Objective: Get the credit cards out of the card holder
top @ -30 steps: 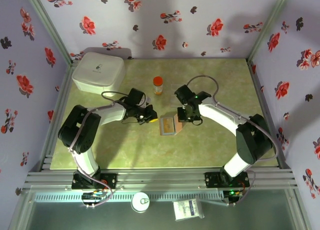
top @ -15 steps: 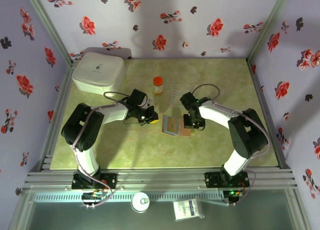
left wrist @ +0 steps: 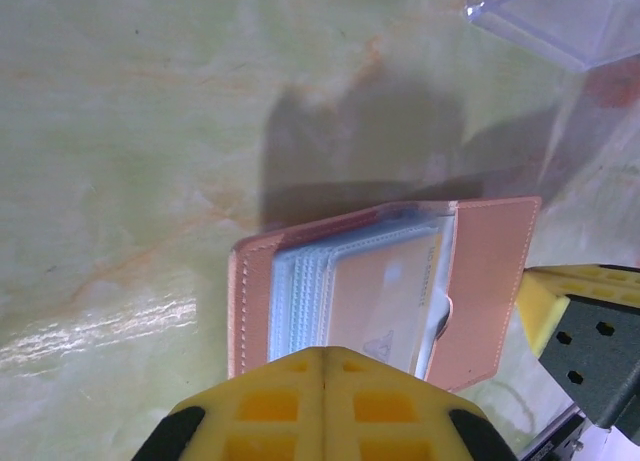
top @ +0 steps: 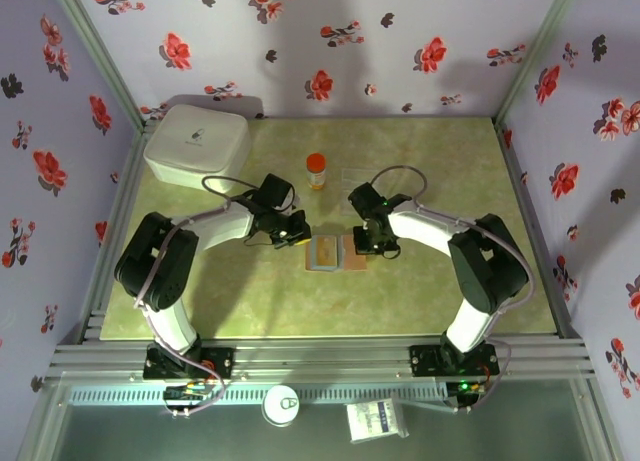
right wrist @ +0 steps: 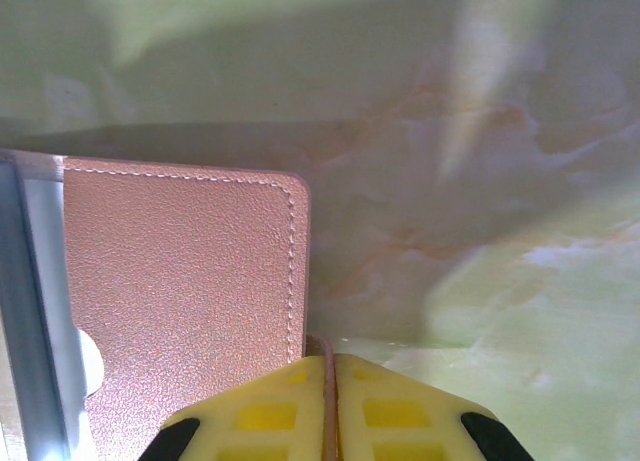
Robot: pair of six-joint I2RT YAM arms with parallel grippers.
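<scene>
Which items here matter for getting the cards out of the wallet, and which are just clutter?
For the job: card holder, lying open; cards in its slots; left gripper; right gripper.

Lying about: white box; orange-capped bottle; clear plastic box.

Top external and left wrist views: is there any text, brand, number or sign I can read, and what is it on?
No text can be read.
white box: small lid logo, too small.
orange card in the card holder: faint mark, blurred.
packet in front of the arm bases: print too small.
</scene>
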